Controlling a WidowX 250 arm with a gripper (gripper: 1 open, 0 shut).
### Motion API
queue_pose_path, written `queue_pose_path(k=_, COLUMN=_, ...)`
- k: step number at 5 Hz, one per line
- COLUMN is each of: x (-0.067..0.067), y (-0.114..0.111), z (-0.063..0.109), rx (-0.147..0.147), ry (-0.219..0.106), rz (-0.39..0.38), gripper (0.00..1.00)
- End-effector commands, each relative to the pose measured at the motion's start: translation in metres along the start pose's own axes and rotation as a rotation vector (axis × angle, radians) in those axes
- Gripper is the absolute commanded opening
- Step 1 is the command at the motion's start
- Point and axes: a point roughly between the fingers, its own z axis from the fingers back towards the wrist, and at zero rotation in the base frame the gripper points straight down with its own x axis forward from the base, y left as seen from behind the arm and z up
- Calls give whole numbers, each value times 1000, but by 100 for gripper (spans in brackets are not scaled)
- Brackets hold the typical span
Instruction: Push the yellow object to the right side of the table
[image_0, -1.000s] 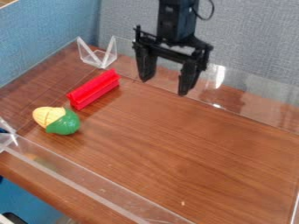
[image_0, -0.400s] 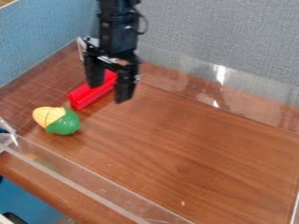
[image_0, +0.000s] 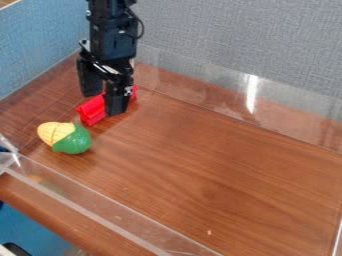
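While the yellow-and-green corn-cob toy (image_0: 64, 138) just sits over on the left side of the picture, near the low clear acrylic wall (image_0: 100, 208) along the front, the black two-finger gripper (image_0: 106, 95) is up by the red rectangular block (image_0: 107, 104), pointing down with its fingers spread wide and nothing pinched between them as far as I can see; the toy is lying on its side, yellow end to the left and green end to the right, and it's on the dark reddish-brown wood-grain tabletop (image_0: 214, 155), well apart from the right side; the gripper is beyond the toy as the camera sees it, not touching it, and it covers part of the red block, so can't really tell if the fingers are touching that one or just in front of it; the block lies at a slant, with its near end pretty close to the toy but a bit of wood showing between them; behind all that there's a grey textured wall (image_0: 241, 40) and a light blue panel (image_0: 38, 42) over on the left, plus a bright streak of glare (image_0: 251, 92) on the clear acrylic at the back
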Motion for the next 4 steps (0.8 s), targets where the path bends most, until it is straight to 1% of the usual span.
queue_pose_path(k=1, x=11, y=9, z=1, rx=34, ry=-22, rz=-31, gripper=100)
queue_pose_path(k=2, x=-4, y=32, z=-10, rx=25, ry=-2, rz=17, gripper=100)
queue_pose_path(k=3, x=-23, y=58, z=-23, rx=13, ry=23, rz=79, gripper=0)
queue_pose_path(k=4, x=-33, y=71, z=-29, rx=5, ry=29, rz=107, gripper=100)
